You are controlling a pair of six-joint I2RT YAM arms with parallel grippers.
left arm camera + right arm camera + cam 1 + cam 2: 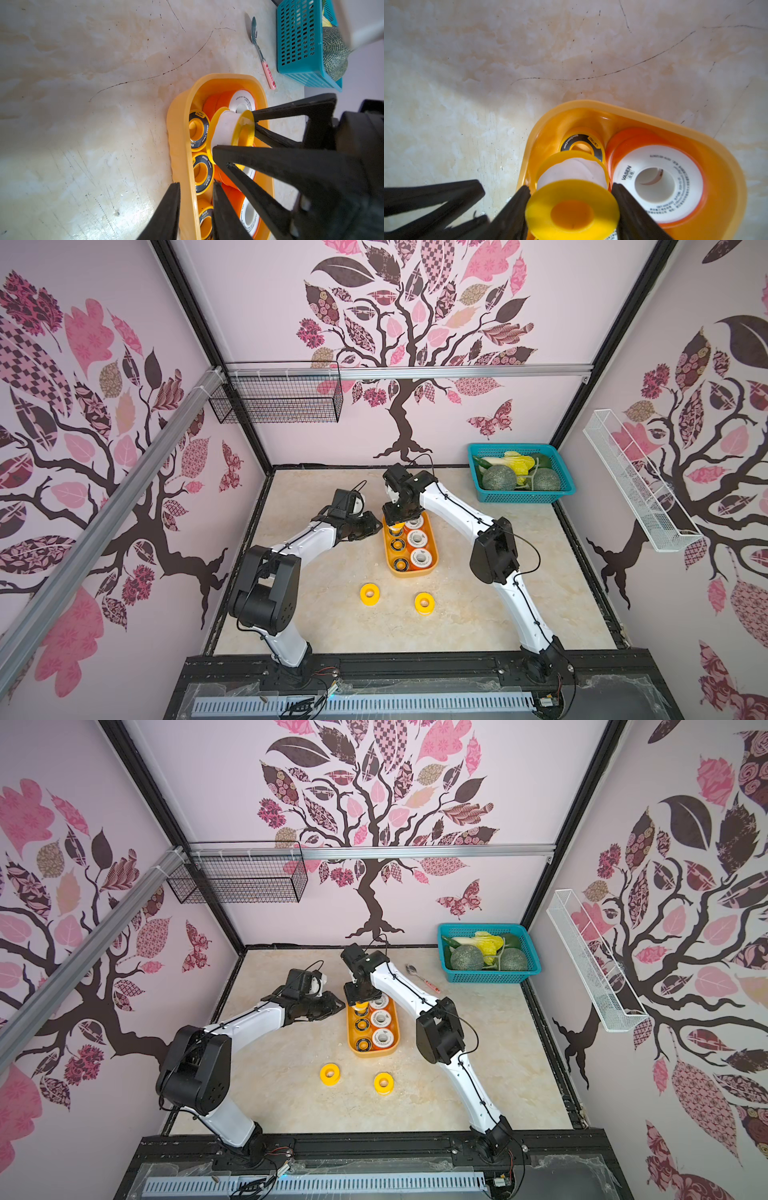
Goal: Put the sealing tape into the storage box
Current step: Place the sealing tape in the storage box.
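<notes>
R jaws, clenched on a yellow roll [572, 199] w/ its axis tipped downward, hung just above the storage box's [708, 158] far end, over a black roll [583, 138] inside; L jaws hovered just outside the box's left wall, grip unclear.

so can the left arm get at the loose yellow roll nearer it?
Probably yes. That yellow roll lies flat on open tabletop, nothing crowding it. The left gripper hangs free beside the storage box wall, so it needn't lift off first.
</notes>
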